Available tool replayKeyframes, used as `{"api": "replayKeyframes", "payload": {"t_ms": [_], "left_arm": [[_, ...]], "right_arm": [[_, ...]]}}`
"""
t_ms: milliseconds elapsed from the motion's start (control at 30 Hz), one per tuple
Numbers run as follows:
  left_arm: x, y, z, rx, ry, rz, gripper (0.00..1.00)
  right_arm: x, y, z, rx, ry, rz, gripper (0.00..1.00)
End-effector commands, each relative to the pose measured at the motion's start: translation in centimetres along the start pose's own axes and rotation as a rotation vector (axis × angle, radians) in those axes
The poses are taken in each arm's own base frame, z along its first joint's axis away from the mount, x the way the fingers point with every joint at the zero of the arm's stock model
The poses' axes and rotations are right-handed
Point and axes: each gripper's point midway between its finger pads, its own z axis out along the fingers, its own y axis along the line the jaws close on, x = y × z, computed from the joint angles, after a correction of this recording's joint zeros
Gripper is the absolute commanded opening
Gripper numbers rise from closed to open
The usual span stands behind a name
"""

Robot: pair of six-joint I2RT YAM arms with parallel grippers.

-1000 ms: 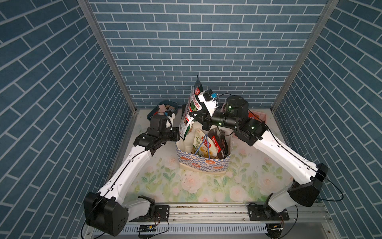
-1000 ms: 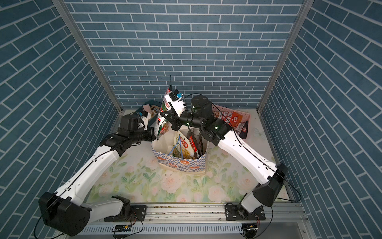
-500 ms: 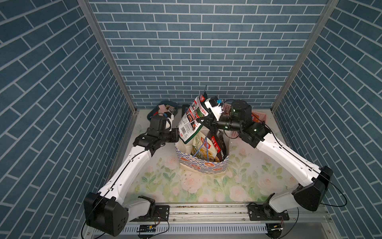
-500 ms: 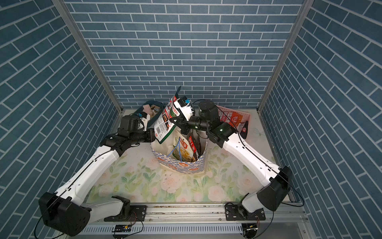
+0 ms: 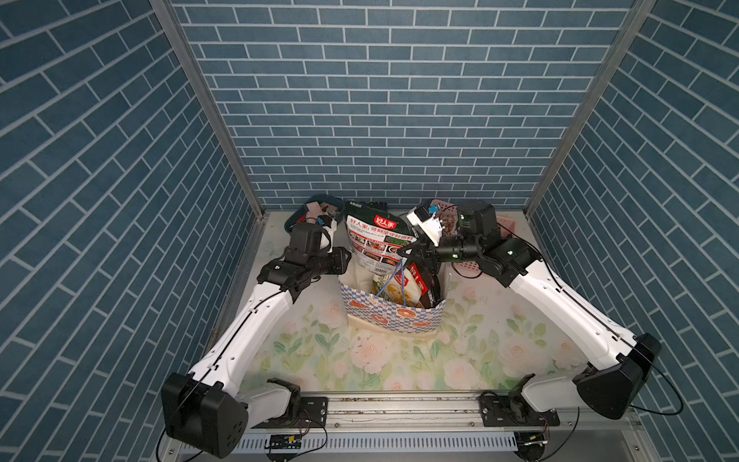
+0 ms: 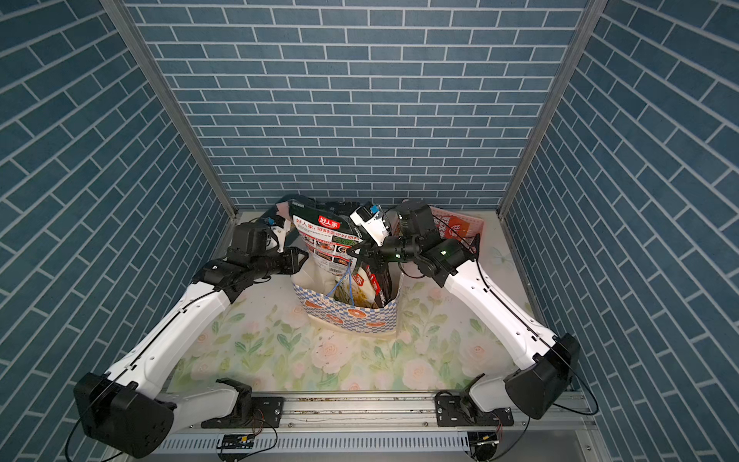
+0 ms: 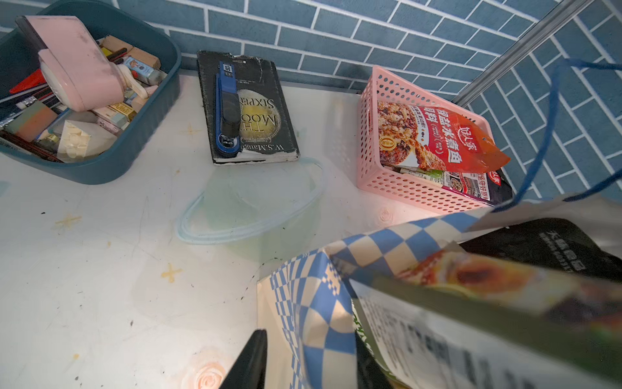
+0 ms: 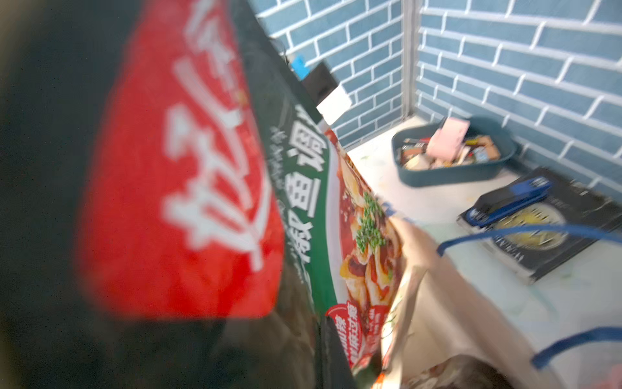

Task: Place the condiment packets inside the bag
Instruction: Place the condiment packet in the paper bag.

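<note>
Glossy flat black packet (image 5: 376,240) clamped in right claw (image 5: 416,251); left claw (image 5: 346,262) part open around checkered paper bag (image 5: 394,317) wall.

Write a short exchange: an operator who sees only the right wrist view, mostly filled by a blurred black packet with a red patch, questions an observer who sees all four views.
Operator: My jaws grip the black packet. Is anything steadying the bag?
Observer: Nothing grips it. The left wrist view shows the left jaws part open around the checkered side wall of the bag.
Operator: Are any packets left outside it?
Observer: Yes. A red packet lies on top of another packet in the pink basket by the back wall.
</note>
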Motion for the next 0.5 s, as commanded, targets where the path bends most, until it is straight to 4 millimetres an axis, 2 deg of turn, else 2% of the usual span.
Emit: {"api": "replayKeyframes", "payload": {"t_ms": [0, 200, 467], "left_arm": [[-1.2, -0.5, -0.6, 0.009, -0.034, 0.011, 0.41], [-1.2, -0.4, -0.6, 0.003, -0.032, 0.010, 0.41], [-1.4, -0.4, -0.5, -0.003, -0.023, 0.012, 0.41]], "right_arm": [[0.6, 1.4, 0.0, -0.072, 0.045, 0.004, 0.00], [0.0, 3.3, 0.8, -0.156, 0.041, 0.049, 0.00], [1.1, 5.5, -1.3, -0.194, 0.035, 0.109, 0.00]]}}
